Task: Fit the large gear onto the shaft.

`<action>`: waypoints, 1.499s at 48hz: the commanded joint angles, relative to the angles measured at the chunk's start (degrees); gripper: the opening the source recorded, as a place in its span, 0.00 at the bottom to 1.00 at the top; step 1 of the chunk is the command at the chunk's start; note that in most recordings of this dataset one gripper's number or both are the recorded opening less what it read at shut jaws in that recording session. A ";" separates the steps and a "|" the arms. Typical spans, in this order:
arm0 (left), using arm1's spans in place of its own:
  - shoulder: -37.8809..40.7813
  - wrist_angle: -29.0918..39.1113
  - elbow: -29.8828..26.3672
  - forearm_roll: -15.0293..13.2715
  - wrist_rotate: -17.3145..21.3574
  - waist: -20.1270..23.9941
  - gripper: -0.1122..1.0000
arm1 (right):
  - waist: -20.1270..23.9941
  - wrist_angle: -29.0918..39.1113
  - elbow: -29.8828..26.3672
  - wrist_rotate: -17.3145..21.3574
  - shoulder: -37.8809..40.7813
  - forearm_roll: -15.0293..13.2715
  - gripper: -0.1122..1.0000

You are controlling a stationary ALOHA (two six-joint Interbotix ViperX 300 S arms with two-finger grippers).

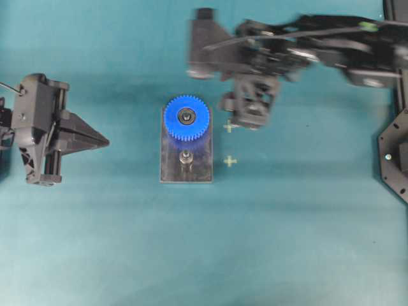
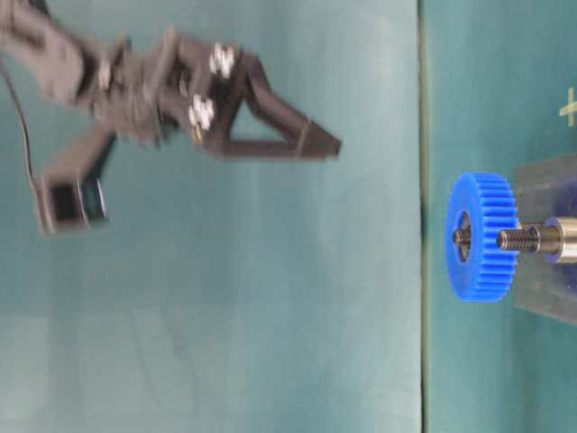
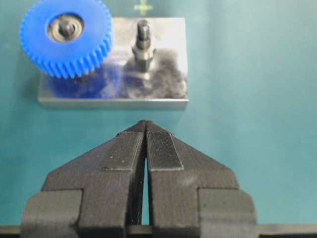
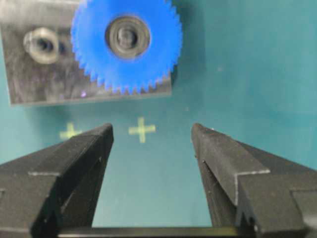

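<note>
Teal surface (image 1: pixel 95 242) spread wide under everything in the overhead view. Right arm (image 1: pixel 319 38) stretched in from the upper right, blurred, ending in the right claw (image 4: pixel 151 139), seen in the wrist view with jaws wide apart and nothing between them, hanging above bare teal just beside the plate's right edge. Left claw (image 3: pixel 145 136) parked well to the left of the plate, fingers pressed together to a point, gripping nothing, tip aimed at the plate's near edge in its own wrist view. Grey plate (image 1: pixel 201 173) lying flat at centre, long side running far to near. Large gear (image 1: pixel 186 117), bright blue, seated above the far end of the plate, overhanging its far edge a little, dark hub and silvery bore facing up with the tip of a peg showing in the bore. From table level, sits flat and square on the peg, raised clear of the plate. Free of both claws. Second shaft (image 1: pixel 185 157), bare, standing upright on the near half of the plate, threaded tip and collar clear in the left wrist view, just beside the gear's teeth but not touching. Two small yellow cross marks (image 1: pixel 229 161) on the surface right of the plate, one far, one near, the far one close under the right claw.
</note>
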 commanded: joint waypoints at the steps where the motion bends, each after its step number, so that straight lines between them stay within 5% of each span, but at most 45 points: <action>1: -0.44 -0.62 -0.09 0.18 0.09 0.00 0.10 | 0.53 -2.64 2.64 0.26 -3.69 0.09 0.73; 19: -2.20 -4.66 1.67 0.18 0.53 0.00 0.10 | 5.36 -9.05 10.72 0.44 -8.88 0.18 0.72; 28: -3.78 -4.75 2.46 0.09 0.62 0.00 0.10 | 5.98 -14.77 15.12 3.87 -14.68 0.18 0.72; 35: -5.36 -4.83 3.25 0.18 0.70 0.00 0.10 | 5.98 -23.38 21.97 7.56 -20.92 0.18 0.72; 44: -6.94 -6.59 4.31 0.18 1.67 0.70 0.10 | 6.50 -44.47 35.95 9.58 -29.71 0.26 0.72; 48: -7.56 -7.56 5.36 0.18 2.37 0.88 0.10 | 7.21 -47.20 39.38 10.55 -32.43 0.88 0.70; 54: -8.09 -8.00 6.59 0.18 2.72 1.05 0.10 | 8.70 -44.12 43.33 13.10 -35.16 2.72 0.57; 64: -9.84 -12.13 8.79 0.18 2.55 1.14 0.10 | 9.49 -46.32 51.94 19.07 -42.36 2.72 0.16; 72: -12.30 -14.68 12.30 0.18 2.55 1.93 0.10 | 9.49 -46.67 58.45 21.36 -52.03 2.46 0.09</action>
